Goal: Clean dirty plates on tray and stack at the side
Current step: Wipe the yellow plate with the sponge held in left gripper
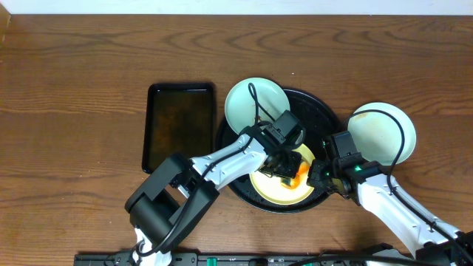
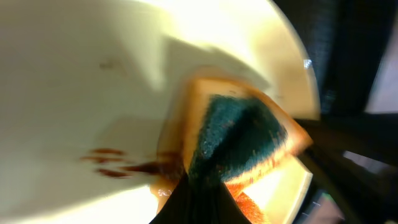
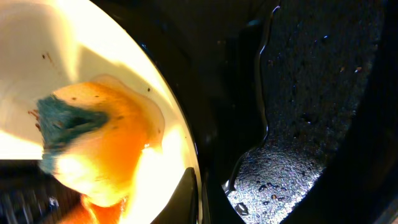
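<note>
While the left gripper (image 1: pixel 290 168) pinches the sponge (image 1: pixel 298 176) tight against the yellow plate (image 1: pixel 275 192) in the tray (image 1: pixel 314 111), the right gripper (image 1: pixel 319 176) sits at that plate's right rim, its jaw opening hidden.

The table (image 1: pixel 74 66) is brown with wavy wood grain. The round tray (image 1: pixel 319 111) is glossy black, and the rectangular tray (image 1: pixel 181 125) is black with a brownish sheen. The mint-green plate (image 1: pixel 255 103) is plain, while the paler mint plate (image 1: pixel 380 133) has a tan smear. The yellow plate (image 1: pixel 275 191) carries dark brown streaks (image 2: pixel 115 163). The sponge (image 2: pixel 242 134) is orange with a dark green face.
</note>
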Motion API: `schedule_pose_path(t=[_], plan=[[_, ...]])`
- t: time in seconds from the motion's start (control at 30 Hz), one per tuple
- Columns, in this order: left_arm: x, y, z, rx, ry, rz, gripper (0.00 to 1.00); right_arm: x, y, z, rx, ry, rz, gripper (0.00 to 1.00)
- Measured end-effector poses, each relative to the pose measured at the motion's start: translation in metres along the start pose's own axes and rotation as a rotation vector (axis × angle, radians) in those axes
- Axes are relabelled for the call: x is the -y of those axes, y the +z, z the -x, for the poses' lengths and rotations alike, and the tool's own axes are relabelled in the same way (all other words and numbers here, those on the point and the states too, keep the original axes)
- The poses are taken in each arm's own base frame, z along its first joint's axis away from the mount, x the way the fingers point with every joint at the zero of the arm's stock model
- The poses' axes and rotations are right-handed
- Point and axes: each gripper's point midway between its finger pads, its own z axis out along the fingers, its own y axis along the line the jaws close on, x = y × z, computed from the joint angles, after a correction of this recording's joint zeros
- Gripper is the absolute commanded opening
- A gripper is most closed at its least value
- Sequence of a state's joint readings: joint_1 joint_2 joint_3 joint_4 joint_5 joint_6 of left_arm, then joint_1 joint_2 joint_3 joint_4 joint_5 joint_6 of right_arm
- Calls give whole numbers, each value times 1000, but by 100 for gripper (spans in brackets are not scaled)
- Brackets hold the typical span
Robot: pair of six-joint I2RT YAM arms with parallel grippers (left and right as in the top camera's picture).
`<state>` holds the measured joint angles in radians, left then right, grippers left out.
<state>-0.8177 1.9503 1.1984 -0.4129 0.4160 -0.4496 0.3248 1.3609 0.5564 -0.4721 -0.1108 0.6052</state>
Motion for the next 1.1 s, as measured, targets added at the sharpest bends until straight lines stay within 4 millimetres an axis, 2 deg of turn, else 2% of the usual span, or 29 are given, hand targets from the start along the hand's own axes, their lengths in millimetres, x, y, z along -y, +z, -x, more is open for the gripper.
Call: schedule_pose_path(t=[0.3,0.4,0.53,0.7,0.8,0.97,1.1], plan=[[-51,-21,33,119,-85,146,8,0,0,0,-1,0,-1,1],[-61,-31,37,139,-103,176,7,0,0,0,-1,0,-1,1],[-52,-54,36,164,-85,164,8,0,0,0,-1,0,-1,1],[-33,-105,33,236,-58,134,8,0,0,0,0,-4,-1,3],[-35,-128,27,264,-60,164,8,1,0,0,2,-6,-5,10],[-69,-147,23,284,-114,302,8,3,0,1,9,-11,-15,8],[-98,-159,26,302,-176,374,8,1,3,4,28,-14,-2,1]])
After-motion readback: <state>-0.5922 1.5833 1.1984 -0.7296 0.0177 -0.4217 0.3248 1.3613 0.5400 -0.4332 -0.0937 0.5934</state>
